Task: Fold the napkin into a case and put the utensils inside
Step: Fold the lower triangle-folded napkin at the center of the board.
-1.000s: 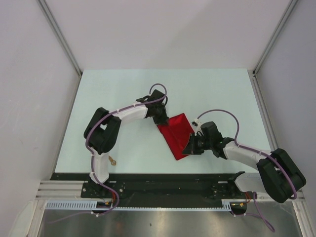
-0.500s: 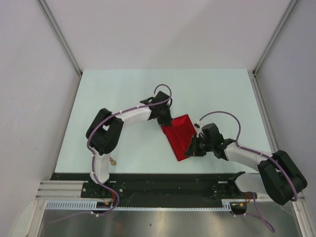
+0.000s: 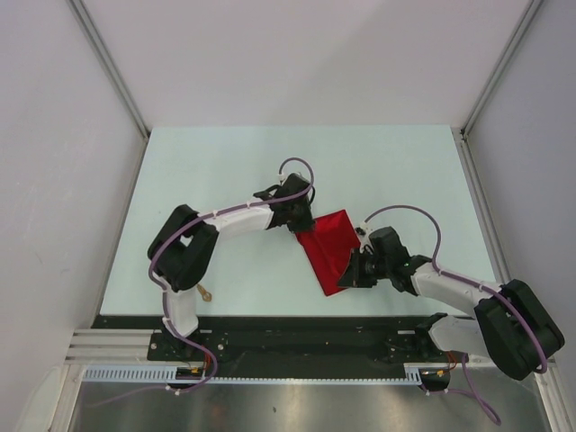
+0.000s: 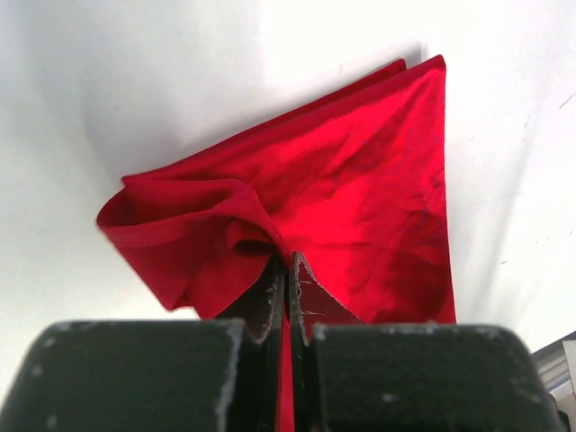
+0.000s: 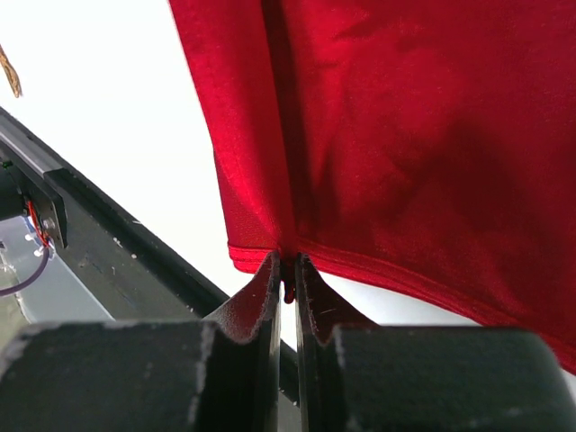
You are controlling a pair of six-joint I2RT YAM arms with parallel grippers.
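The red napkin (image 3: 329,247) lies folded on the pale table between my two grippers. My left gripper (image 3: 301,225) is shut on its upper left corner; the cloth bunches around the jaws in the left wrist view (image 4: 288,261), where the napkin (image 4: 360,189) spreads away. My right gripper (image 3: 349,273) is shut on the lower hem near the napkin's bottom corner, seen in the right wrist view (image 5: 288,265) with the napkin (image 5: 405,135) above. One gold utensil (image 3: 205,292) lies by the left arm's base; a gold tip (image 5: 11,72) shows at the right wrist view's left edge.
A black rail (image 3: 297,326) runs along the table's near edge, just below the napkin's bottom corner. White walls with metal posts (image 3: 108,67) enclose the table. The left arm's elbow (image 3: 184,243) sits over the table's left part.
Both grippers have moved a little to the right with the napkin in them. The napkin has shifted right and narrowed slightly.
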